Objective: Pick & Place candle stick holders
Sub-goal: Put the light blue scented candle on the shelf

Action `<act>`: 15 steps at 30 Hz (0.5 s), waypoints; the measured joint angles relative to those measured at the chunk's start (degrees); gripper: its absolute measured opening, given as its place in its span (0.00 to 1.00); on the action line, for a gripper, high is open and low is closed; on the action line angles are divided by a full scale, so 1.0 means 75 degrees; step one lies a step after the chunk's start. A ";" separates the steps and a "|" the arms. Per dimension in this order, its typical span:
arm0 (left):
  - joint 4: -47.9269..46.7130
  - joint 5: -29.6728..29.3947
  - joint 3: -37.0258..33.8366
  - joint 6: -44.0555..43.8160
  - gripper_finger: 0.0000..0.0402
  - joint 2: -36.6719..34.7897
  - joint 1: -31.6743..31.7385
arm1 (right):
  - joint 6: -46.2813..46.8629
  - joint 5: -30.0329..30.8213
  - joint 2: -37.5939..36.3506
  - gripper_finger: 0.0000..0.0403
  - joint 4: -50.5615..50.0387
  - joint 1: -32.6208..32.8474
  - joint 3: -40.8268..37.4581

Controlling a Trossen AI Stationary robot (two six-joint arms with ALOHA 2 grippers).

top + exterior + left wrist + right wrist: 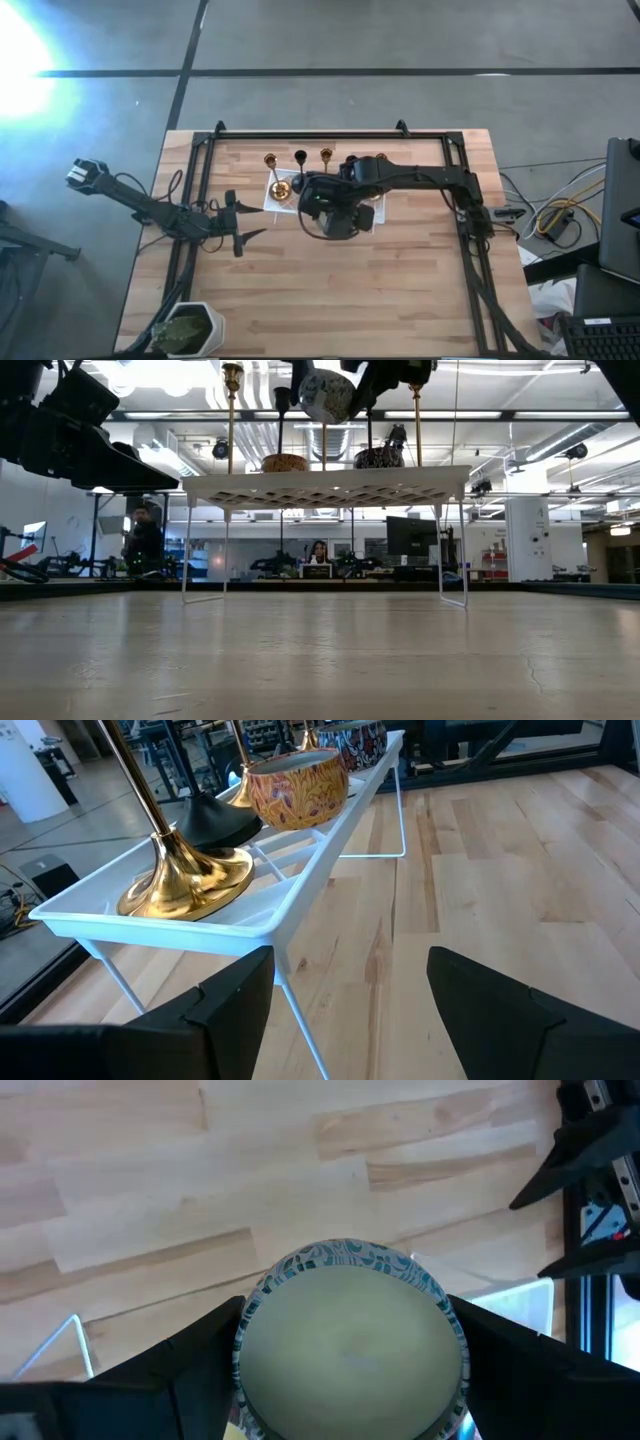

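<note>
Several slim candle stick holders stand by their round bases along the far side of the white lattice tray [372,222]: gold [269,160], black [300,157], gold [326,155]. In the low view they rise from the tray [320,485], among them gold [232,410] and gold [417,420]. My right gripper [325,205] is over the tray's middle, shut on a round candle tin [350,1355] with a blue-green rim. My left gripper [240,222] is open and empty by the tray's left end, facing a gold holder's base [190,880] and a black base [215,820]. My right gripper pinches the candle tin between its two fingers [180,1370], on opposite sides of its round side wall [245,1350]. The fingers come from above and point down. The tin [325,395] is lifted clear above the tray and hangs tilted, its pale wax top toward the wrist.
An orange patterned tin [295,785] and a dark patterned tin [378,457] sit on the tray. A white pot of green things [190,328] stands at the near left corner. Black frame rails [470,250] run along the table's sides. People show in the room behind.
</note>
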 joint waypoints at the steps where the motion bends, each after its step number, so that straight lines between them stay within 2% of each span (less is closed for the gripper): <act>1: 0.0003 0.0000 0.0000 0.0000 0.67 -0.0002 -0.0001 | -0.0051 0.0000 0.0000 0.73 -0.0006 -0.0019 -0.0003; 15: 0.0000 0.0000 0.0000 0.0002 0.67 -0.0002 -0.0002 | -0.0287 0.0266 0.0003 0.73 0.0056 -0.0321 -0.0301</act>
